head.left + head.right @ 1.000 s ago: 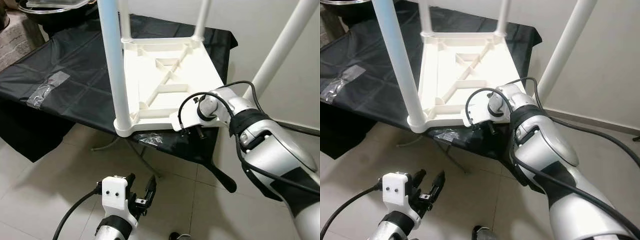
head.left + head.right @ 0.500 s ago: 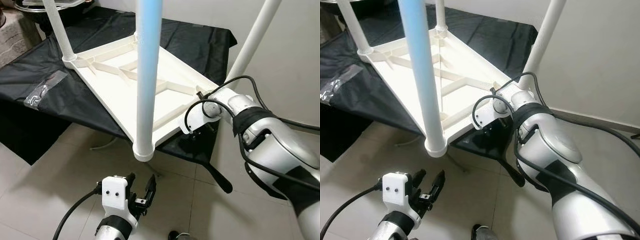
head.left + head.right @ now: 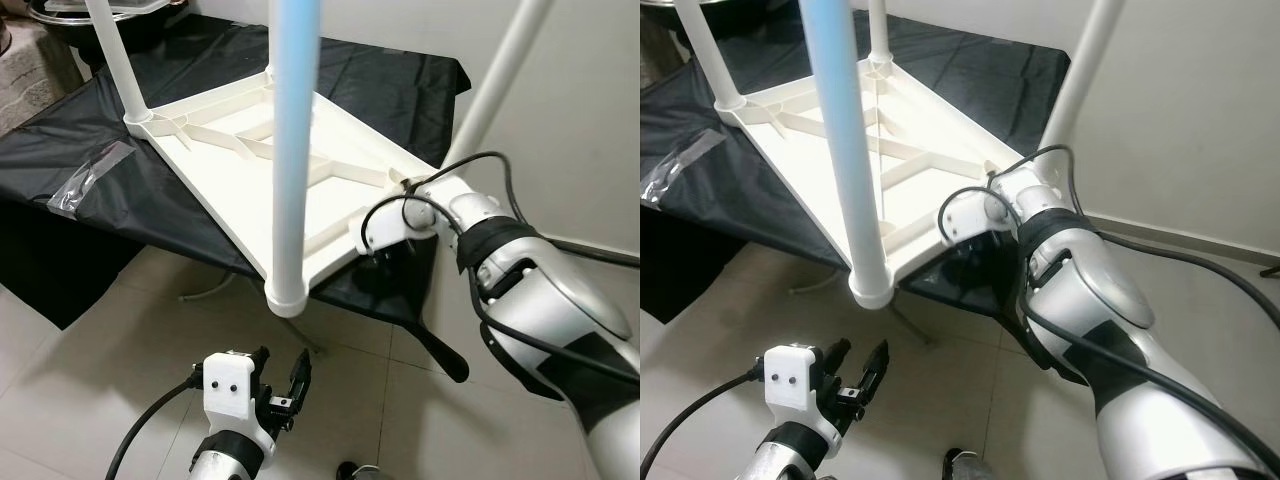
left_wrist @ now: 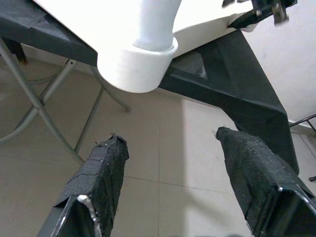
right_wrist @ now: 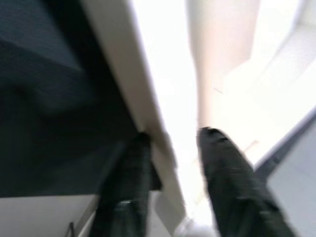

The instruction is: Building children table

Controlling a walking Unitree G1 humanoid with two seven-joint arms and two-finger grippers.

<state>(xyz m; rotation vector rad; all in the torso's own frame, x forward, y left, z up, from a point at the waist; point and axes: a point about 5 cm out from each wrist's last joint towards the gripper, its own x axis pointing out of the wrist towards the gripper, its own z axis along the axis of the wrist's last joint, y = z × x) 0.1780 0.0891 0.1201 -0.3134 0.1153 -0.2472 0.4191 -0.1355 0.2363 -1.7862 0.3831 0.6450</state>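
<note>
White children's table [image 3: 290,150] lies upside down on a black-covered folding table [image 3: 120,190], with the right claw [image 5: 170,148] pinching its edge.

The white table rests with its ribbed underside up and its legs pointing upward; the near corner with one leg [image 3: 293,150] juts out over the tiled floor [image 3: 80,380], past the near edge of the black cloth. The right claw is at the right-hand corner of the white table, by the foot of the right leg [image 3: 495,75], its two black fingers [image 5: 126,177] closed on the thin rim, one on each side. The left claw [image 4: 170,148] hangs low and near, below the overhanging corner, with its fingers spread apart and holding nothing. A clear strip of tape lies on the cloth at the left.
</note>
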